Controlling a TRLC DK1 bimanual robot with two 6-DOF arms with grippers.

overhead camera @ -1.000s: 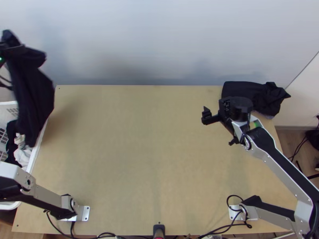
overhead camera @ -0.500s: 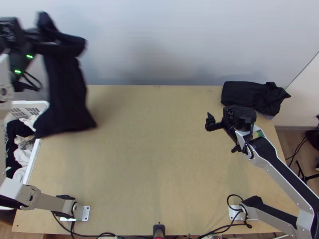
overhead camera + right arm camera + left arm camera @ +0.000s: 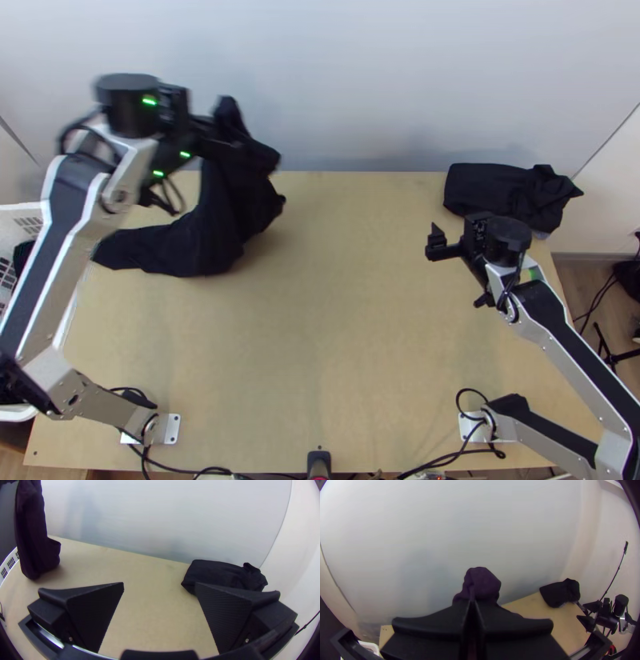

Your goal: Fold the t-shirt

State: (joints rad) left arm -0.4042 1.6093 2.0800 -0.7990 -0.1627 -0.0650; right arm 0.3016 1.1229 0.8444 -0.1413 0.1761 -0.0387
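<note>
Fingers (image 3: pixel 430 625): left gripper (image 3: pixel 234 146) two, together on one t-shirt (image 3: pixel 216 232); right gripper (image 3: pixel 434 242) two, wide apart, empty.

left gripper (image 3: pixel 234 146) pinches the dark t-shirt (image 3: pixel 481 583), pale wall (image 3: pixel 470 523) behind.

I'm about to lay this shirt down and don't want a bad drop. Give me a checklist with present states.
1. Shirt gripped: ok, the left claw is shut on it.
2. Shirt over the table: ok.
3. Shirt spread: not ok, it hangs in folds from the left claw.
4. Lower end resting on the table: ok.
5. Right claw ready for an edge: ok, open and holding nothing.
6. Other cloth apart from the shirt: ok, it lies at the far right corner.
</note>
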